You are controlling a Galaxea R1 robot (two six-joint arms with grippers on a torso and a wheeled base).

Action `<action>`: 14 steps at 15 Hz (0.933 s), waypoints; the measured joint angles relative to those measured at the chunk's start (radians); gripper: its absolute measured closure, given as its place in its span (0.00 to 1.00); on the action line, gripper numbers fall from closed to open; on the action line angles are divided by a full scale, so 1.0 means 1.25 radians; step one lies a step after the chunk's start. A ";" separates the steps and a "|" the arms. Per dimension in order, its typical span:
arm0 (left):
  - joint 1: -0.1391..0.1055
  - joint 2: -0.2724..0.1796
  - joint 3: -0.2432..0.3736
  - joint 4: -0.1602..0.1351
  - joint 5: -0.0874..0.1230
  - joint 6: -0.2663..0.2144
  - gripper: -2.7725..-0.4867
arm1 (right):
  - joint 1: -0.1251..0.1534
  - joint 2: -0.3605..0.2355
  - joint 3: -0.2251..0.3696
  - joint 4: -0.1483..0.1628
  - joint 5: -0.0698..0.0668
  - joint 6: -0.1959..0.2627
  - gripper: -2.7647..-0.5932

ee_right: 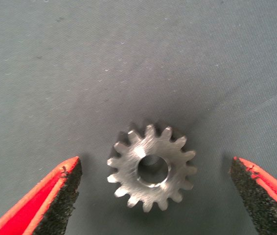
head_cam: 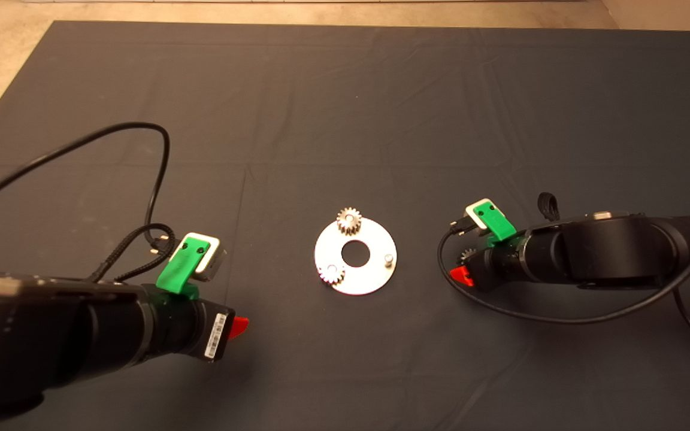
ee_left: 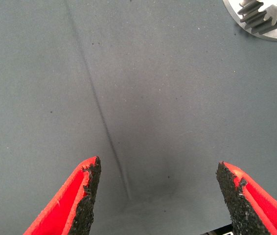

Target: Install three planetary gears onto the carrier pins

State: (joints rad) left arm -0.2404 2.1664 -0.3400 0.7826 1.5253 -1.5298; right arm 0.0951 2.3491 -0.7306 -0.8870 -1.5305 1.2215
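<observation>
A round silver plate point(head_cam: 375, 269) with a large centre hole lies mid-mat. Two planetary gears sit on its pins: one at the far edge point(head_cam: 349, 221), one at the near left point(head_cam: 331, 274). One carrier pin point(head_cam: 389, 260) at the right stands bare. The third gear point(ee_right: 150, 167) lies flat on the mat right of the plate, partly hidden under the right arm in the head view point(head_cam: 468, 255). My right gripper point(ee_right: 153, 183) is open, its fingers on either side of this gear, apart from it. My left gripper point(ee_left: 158, 186) is open and empty over bare mat left of the plate point(ee_left: 256, 27).
Black cables point(head_cam: 153, 179) point(head_cam: 501, 311) loop over the mat behind the left arm and in front of the right arm. The dark mat point(head_cam: 345, 108) stretches far beyond the plate, with pale floor past its far edge.
</observation>
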 joint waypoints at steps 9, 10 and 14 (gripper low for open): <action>0.000 0.000 0.000 0.000 0.000 0.000 0.50 | -0.003 0.000 -0.017 -0.007 0.000 -0.005 0.42; 0.000 0.000 0.000 0.000 0.000 0.000 0.50 | -0.003 0.000 -0.017 -0.007 0.000 -0.005 0.43; 0.000 0.000 0.000 0.000 0.000 0.000 0.50 | -0.003 0.000 -0.017 -0.007 0.004 -0.005 0.55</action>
State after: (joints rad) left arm -0.2407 2.1664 -0.3400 0.7826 1.5253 -1.5298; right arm 0.0909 2.3496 -0.7515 -0.8953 -1.5249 1.2155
